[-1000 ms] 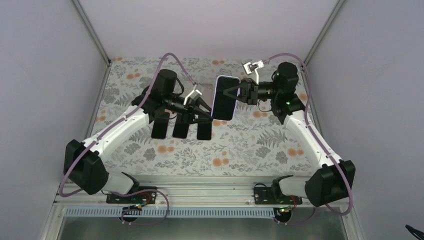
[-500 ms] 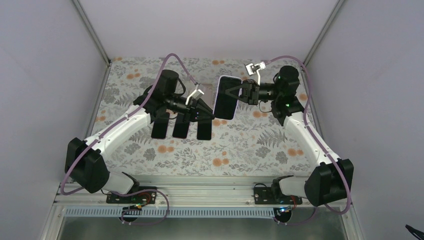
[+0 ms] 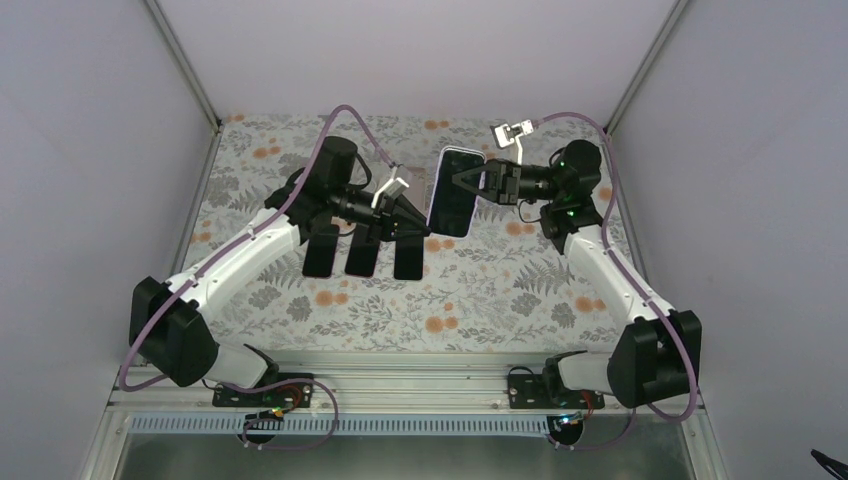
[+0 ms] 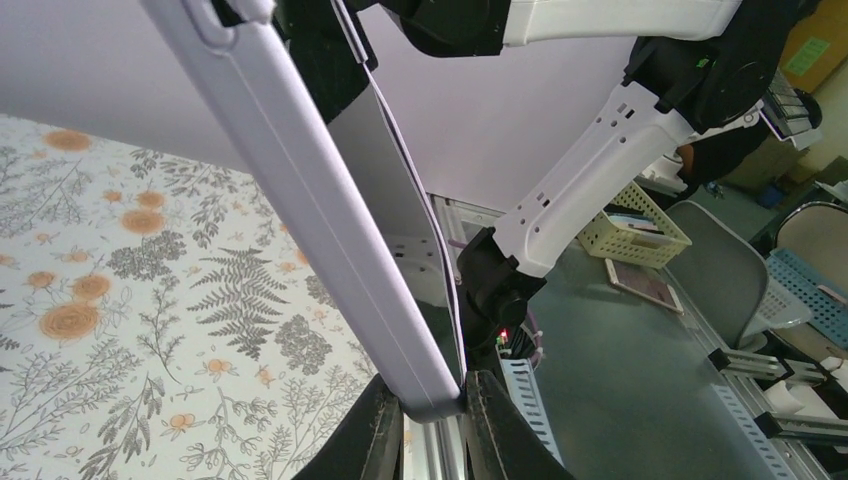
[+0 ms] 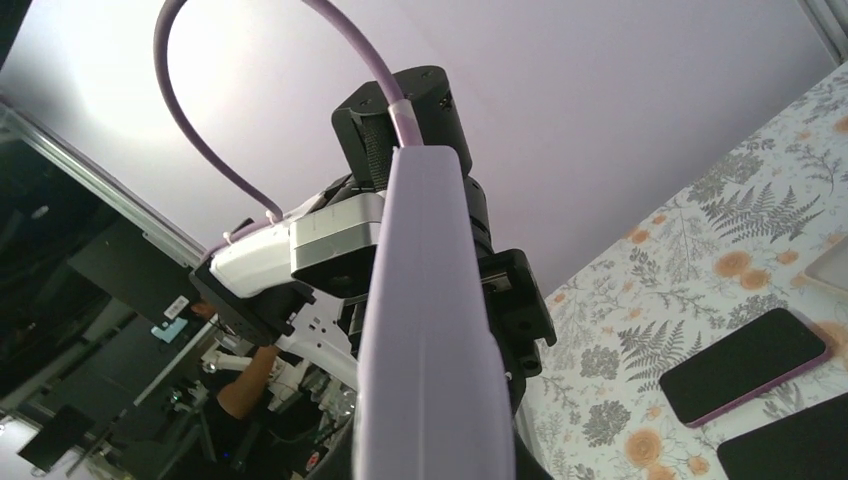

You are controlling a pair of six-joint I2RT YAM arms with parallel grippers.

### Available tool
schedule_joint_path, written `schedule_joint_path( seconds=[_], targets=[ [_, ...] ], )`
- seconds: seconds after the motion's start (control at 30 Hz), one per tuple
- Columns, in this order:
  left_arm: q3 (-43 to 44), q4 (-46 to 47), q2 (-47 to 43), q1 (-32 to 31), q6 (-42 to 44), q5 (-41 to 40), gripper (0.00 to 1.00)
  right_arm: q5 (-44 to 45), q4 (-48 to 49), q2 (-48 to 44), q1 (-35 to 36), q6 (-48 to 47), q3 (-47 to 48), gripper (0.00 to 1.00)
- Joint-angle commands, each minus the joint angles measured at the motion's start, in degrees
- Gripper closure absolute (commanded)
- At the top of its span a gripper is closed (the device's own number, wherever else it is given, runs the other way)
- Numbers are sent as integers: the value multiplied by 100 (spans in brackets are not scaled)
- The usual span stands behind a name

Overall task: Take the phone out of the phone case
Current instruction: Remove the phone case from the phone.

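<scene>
Phone (image 3: 450, 200), in its lilac case (image 4: 320, 200), is up in the air over the tabletop (image 3: 500, 300). Right gripper (image 3: 463, 181) clamps one case edge, left gripper (image 4: 425, 405) pinches its corner.

Three dark phones (image 3: 362, 256) lay in a row left of centre, under the left arm (image 3: 240, 255). The phone case (image 3: 452, 192) hung across the far middle. Bare table (image 3: 480, 315) stretched near and right.
</scene>
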Motion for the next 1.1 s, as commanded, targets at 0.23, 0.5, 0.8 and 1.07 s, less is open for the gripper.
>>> schedule_joint_path(
  seconds=[0.23,0.5,0.8,1.07],
  targets=[
    [65,-95,159,76,519,-1743,86,-186,1639,-32,113,2964,-282,97],
    [50,-107,159,77,593,-2259,77,91,2706,31,112,4083,-595,97],
    [32,-95,211,85,613,-2687,75,331,3861,43,80,5074,-768,97],
    [-12,-69,255,98,575,-3056,71,434,4358,-1,77,5377,-829,97]
  ],
)
